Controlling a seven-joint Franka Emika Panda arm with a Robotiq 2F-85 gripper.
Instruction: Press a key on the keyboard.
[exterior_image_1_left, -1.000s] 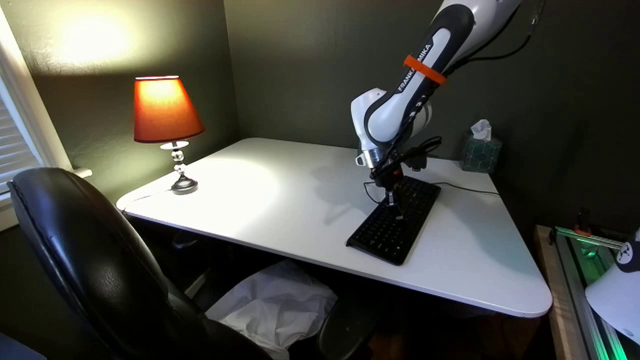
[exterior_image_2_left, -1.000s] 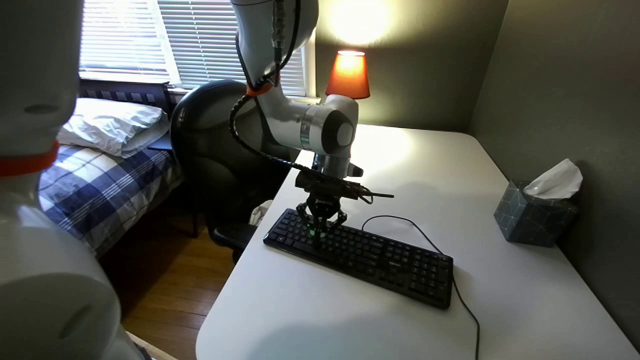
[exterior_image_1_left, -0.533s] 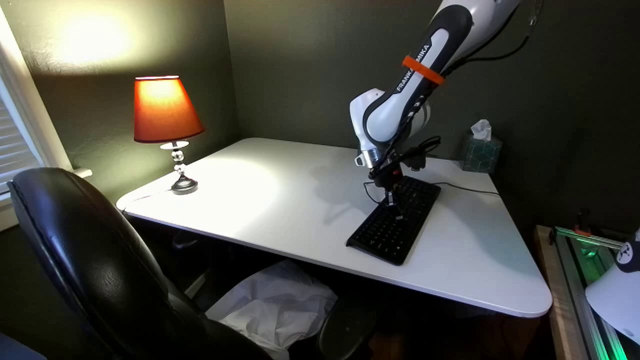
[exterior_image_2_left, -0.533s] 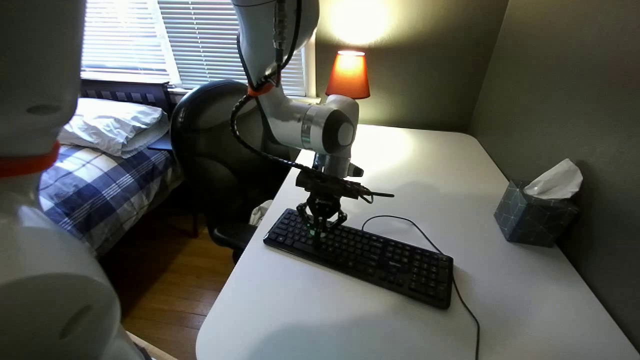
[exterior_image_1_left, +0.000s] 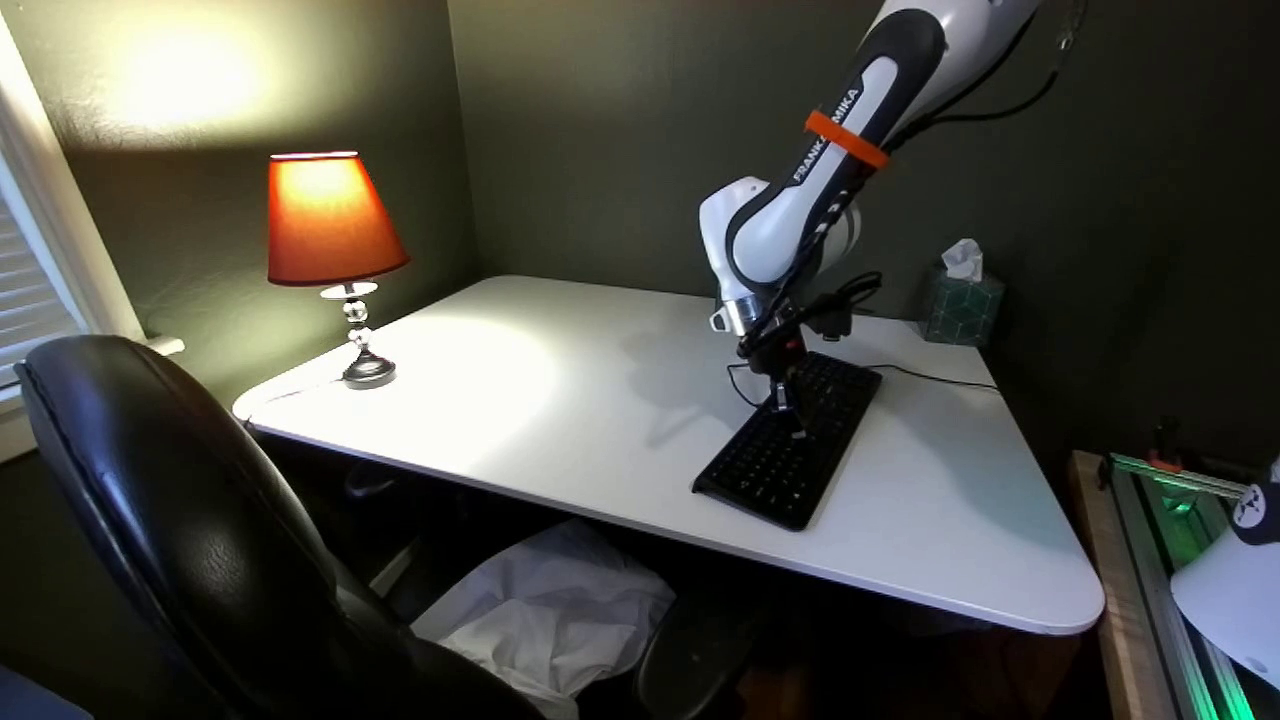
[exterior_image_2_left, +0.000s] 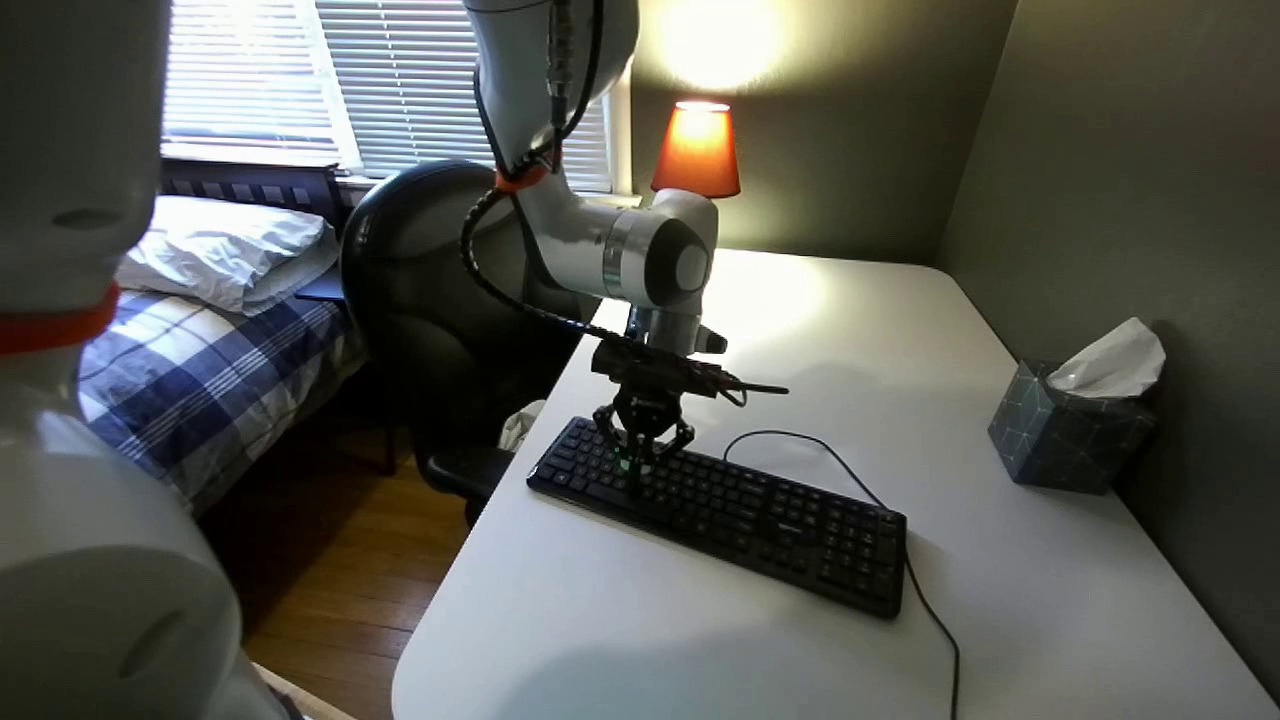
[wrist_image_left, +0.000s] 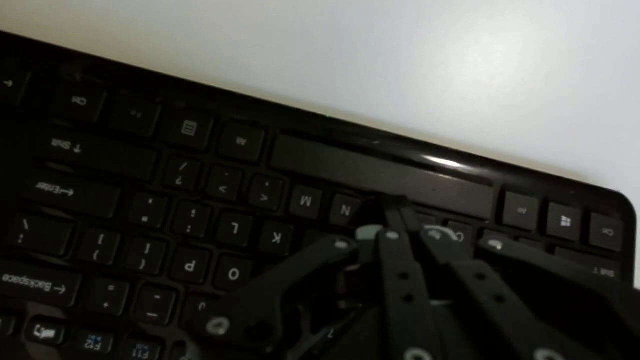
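The black keyboard (exterior_image_1_left: 760, 482) lies flat on the white desk and shows in both exterior views (exterior_image_2_left: 775, 525). Its thin cable (exterior_image_2_left: 930, 610) runs from one end. My gripper (exterior_image_2_left: 636, 485) points down at a slant over the letter-key half of the keyboard. In the wrist view, the keyboard (wrist_image_left: 305, 201) appears upside down. There, the gripper's fingertips (wrist_image_left: 397, 202) are together with nothing seen between them. They are at the lower letter row by the N key, against the edge of the space bar (wrist_image_left: 380, 172). The key under the tips is hidden, and I cannot tell whether it is pressed down.
A tissue box (exterior_image_2_left: 1070, 430) stands on the desk by the wall. A lamp (exterior_image_1_left: 335, 220) with an orange shade stands at the desk's far end. A black office chair (exterior_image_1_left: 190, 520) is at the desk's edge. The cable loops behind the keyboard.
The arm has shifted by a very small amount since the earliest frames. The gripper stays at the same place on the keyboard, and the keyboard has not moved.
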